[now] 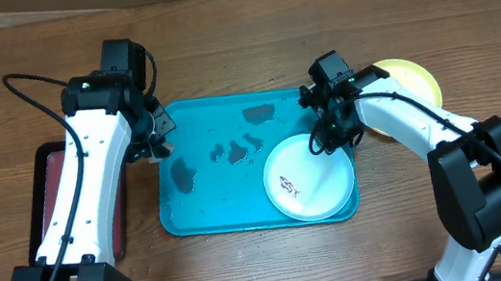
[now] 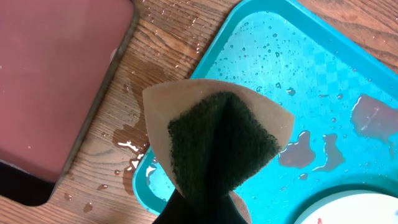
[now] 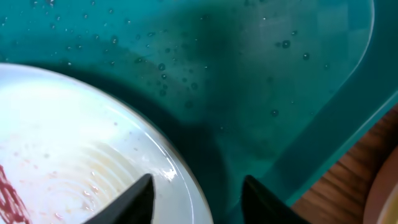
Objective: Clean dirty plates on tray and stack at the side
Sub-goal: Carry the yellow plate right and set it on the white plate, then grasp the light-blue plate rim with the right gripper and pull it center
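Right end effector [image 3: 196,186], jaws open, straddles the rim of the white plate [image 1: 309,179] on the tray [image 1: 243,227]; left end effector [image 1: 155,138] clamps a sponge [image 2: 217,137]. Next likely: pinch rim, scrub.

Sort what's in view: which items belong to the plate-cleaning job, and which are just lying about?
Job: white plate, yellow-green plate, teal tray, sponge.
Lying about: dark red tray, water puddles.
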`<state>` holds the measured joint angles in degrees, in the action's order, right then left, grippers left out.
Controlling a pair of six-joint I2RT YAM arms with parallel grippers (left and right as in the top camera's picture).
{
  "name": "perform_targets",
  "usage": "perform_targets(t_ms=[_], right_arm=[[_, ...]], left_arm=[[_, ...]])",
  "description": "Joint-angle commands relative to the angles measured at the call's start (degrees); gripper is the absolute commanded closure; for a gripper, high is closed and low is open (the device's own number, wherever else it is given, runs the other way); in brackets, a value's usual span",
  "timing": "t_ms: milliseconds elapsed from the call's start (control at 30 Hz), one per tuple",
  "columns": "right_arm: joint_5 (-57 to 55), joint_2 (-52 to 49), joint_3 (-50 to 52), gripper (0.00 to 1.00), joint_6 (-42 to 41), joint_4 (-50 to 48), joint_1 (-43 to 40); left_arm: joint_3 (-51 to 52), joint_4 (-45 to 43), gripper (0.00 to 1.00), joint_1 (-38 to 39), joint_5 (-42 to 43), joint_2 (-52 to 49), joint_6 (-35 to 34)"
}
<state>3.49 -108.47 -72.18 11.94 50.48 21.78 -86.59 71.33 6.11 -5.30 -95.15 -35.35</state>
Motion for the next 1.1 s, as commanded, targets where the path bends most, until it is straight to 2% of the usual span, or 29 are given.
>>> perform_targets(t_ms=[0, 300, 400, 667, 933, 1067], right_arm=[[1.1, 1.9, 0.3, 0.59, 0.3, 0.9, -0.2], [1.9, 1.9, 6.1, 0.6, -0.1, -1.2, -0.2], [4.2, 1.9, 6.3, 0.68, -0.5, -1.5, -0.2], [10.4, 1.9, 6.3, 0.95, -12.0, -6.2, 0.4], [11.8, 1.9, 6.3, 0.96, -29.5, -10.5, 4.1], [11.6, 1.9, 6.3, 0.96, -33.9, -12.8, 7.0]], left_arm=[[0.3, 0.1, 0.96, -0.1, 0.5, -0.1, 1.2], [0.3, 0.0, 0.96, -0.1, 0.6, -0.1, 2.0], [0.3, 0.0, 0.96, -0.1, 0.9, -0.1, 2.0], [0.3, 0.0, 0.96, -0.1, 3.5, -0.1, 3.7], [0.3, 0.1, 0.96, 0.1, 4.7, -0.1, 4.1], [0.3, 0.2, 0.96, 0.9, 6.5, -0.1, 4.2]])
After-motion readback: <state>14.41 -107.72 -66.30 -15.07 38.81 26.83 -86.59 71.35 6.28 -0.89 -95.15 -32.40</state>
